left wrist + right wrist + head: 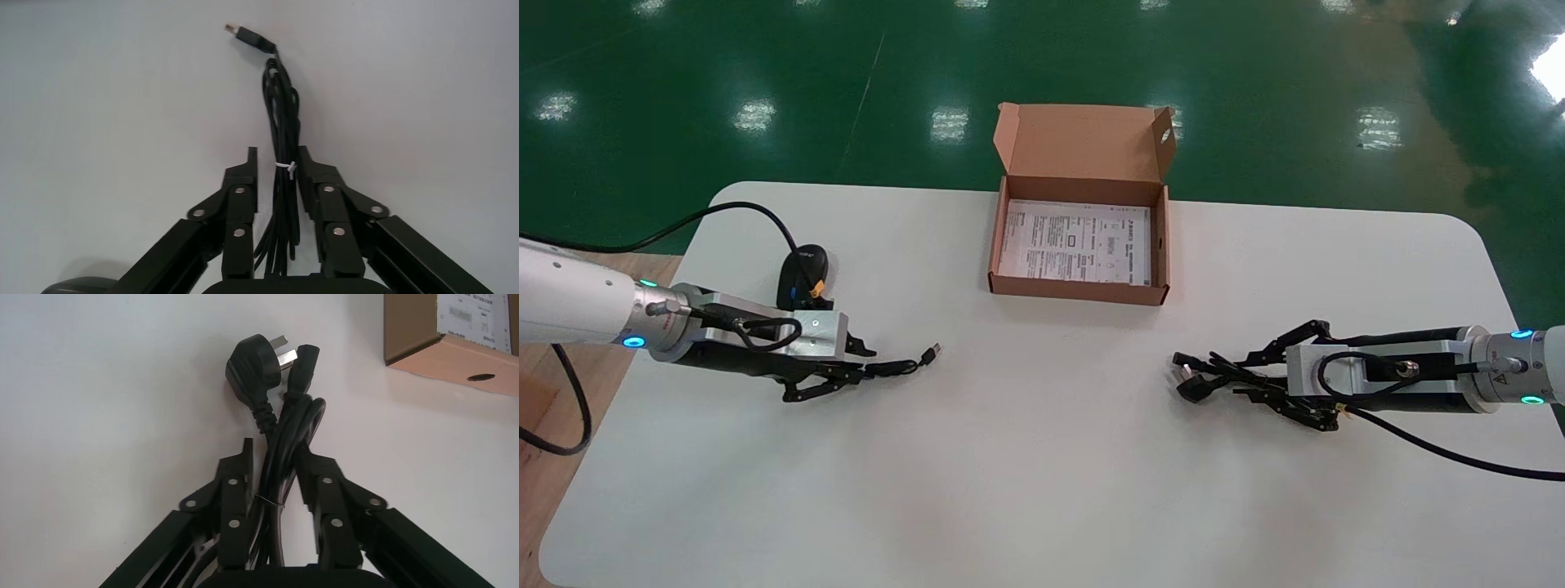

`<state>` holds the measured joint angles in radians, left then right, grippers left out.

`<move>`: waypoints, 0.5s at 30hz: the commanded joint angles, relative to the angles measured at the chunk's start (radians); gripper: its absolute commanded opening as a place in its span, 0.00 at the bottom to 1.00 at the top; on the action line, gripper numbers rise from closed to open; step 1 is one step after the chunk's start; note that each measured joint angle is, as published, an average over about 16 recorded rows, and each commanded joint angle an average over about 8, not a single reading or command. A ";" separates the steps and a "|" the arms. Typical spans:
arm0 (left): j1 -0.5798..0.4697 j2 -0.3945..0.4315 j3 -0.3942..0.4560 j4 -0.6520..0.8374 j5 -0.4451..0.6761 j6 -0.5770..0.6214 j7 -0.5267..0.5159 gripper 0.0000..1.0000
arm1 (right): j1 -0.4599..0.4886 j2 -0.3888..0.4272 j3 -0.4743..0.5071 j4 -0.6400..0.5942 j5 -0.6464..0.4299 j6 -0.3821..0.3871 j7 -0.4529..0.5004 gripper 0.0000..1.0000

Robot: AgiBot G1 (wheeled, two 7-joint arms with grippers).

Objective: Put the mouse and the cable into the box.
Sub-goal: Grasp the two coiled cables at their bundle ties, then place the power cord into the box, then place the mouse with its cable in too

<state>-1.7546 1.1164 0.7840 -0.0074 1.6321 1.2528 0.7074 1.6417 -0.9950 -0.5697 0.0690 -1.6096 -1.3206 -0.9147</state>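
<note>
A black mouse lies at the table's left, behind my left wrist; its edge shows in the left wrist view. Its tied cord bundle runs between the fingers of my left gripper, which is open, with a gap on one side. At the right, a black power cable with its plug lies on the table. My right gripper is closing on that bundle. The open cardboard box stands at the back centre.
A printed sheet lines the box floor, and the lid stands upright behind it. The white table stretches between the two arms. Beyond the table's far edge is green floor.
</note>
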 commanded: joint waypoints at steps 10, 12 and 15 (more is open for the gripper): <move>0.000 0.000 0.000 0.000 0.001 -0.001 -0.001 0.00 | 0.000 0.000 0.000 0.000 0.000 0.000 0.000 0.00; -0.001 -0.001 0.000 0.000 0.000 -0.001 -0.001 0.00 | 0.000 0.000 0.000 0.000 0.000 0.000 0.000 0.00; -0.009 -0.006 -0.003 0.001 -0.004 0.007 -0.005 0.00 | 0.000 0.000 0.000 0.000 0.000 -0.001 0.000 0.00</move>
<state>-1.7780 1.1006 0.7786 -0.0103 1.6249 1.2666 0.7041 1.6476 -0.9927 -0.5676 0.0712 -1.6067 -1.3236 -0.9142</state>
